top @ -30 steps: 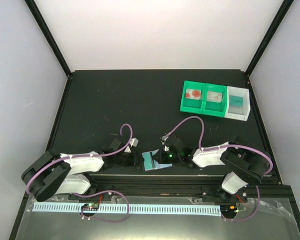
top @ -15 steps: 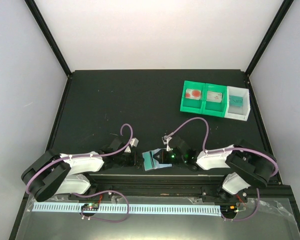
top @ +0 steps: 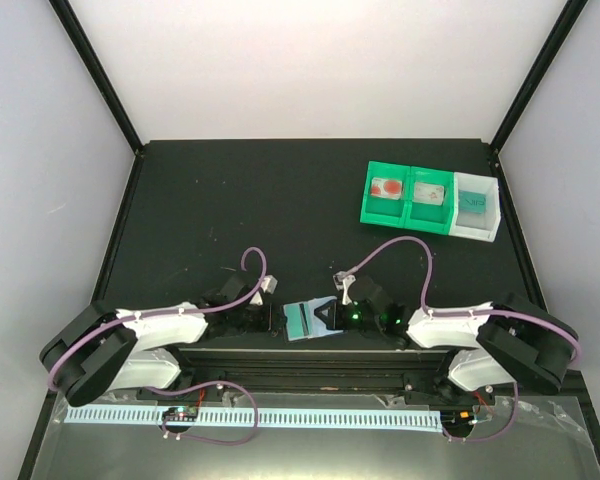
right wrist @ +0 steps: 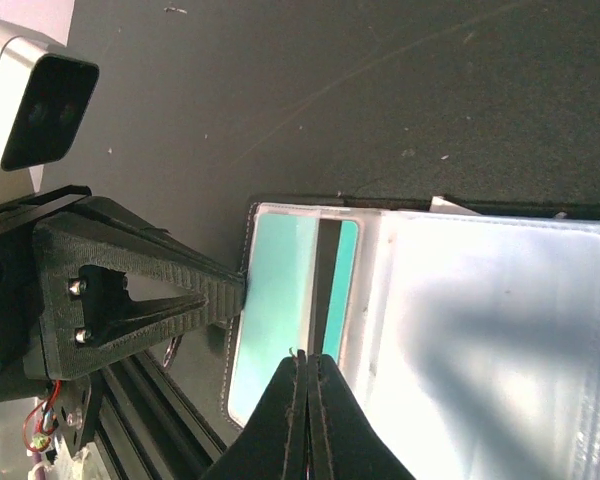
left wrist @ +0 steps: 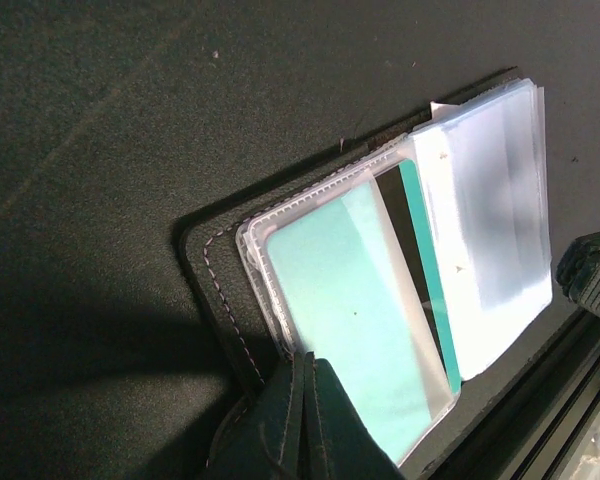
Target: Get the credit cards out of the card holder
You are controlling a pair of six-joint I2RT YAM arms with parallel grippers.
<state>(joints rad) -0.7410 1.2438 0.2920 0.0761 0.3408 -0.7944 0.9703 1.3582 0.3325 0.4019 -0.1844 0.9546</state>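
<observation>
Both shut: my R gripper point(right wrist: 302, 360) just closed at 6 o'clock edge of card point(right wrist: 270, 300), L gripper point(left wrist: 306, 370) touches wallet point(left wrist: 215, 265); pinch unclear, prob. pull next.

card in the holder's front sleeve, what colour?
Teal card with a dark stripe along it; shows best in the left wrist view.

Lab test cell: white walls point(top: 310, 60), black table point(top: 280, 200).

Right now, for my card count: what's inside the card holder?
In the card holder, a teal card with a dark stripe shows in a clear sleeve; glare whitens the other sleeves, hiding any contents.
</observation>
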